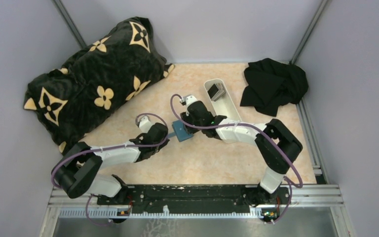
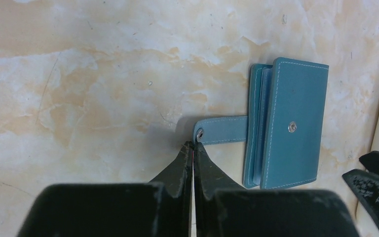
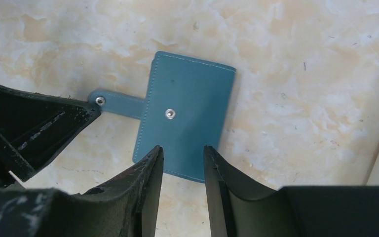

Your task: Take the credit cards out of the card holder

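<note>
- Teal-blue flat folding card holder [image 2: 293,128] lies folded shut near the middle of the marbled beige table [image 2: 79,74]. Its strap [image 2: 224,130] is unsnapped and lies flat, pointing toward the left arm.
- Left tool [image 2: 193,145]: fingers pressed together, tips touching the strap's end.
- Right tool [image 3: 182,150]: fingers parted, tips over one short edge of the holder.
- Long white tray [image 1: 229,111] stands just beside, with dark grey thin cards [image 1: 218,91] at its far end.

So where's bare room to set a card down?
Bare tabletop: the near strip along the base rail, and the far middle between the patterned blanket and white tray. Crowded: the centre, where the left end effector and right end effector meet at the card holder.
</note>
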Tool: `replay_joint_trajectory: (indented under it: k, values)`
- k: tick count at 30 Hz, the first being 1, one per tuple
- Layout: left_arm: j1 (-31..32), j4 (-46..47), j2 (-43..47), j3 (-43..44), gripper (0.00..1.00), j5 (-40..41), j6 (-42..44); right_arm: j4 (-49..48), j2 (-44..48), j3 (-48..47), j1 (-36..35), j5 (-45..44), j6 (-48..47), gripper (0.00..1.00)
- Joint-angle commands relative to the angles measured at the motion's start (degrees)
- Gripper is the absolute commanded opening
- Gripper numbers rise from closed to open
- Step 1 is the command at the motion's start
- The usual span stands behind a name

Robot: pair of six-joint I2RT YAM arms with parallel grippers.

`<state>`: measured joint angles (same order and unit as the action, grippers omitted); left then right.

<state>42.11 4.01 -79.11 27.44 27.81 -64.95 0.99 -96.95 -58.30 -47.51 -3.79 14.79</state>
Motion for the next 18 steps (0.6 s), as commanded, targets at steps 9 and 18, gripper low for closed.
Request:
replay_joint_trajectory:
  k: [9, 18]
  values:
    - [-0.8, 2.8, -1.6, -1.4, 0.0, -1.4, -0.9, 0.7, -5.6, -6.4, -7.1, -7.7, -5.4, 0.49]
    - [-1.2, 2.9, -1.1, -2.4, 0.0, -1.7, -1.4, 1.7, -8.6, -8.7, -8.8, -12.0, -6.5, 0.49]
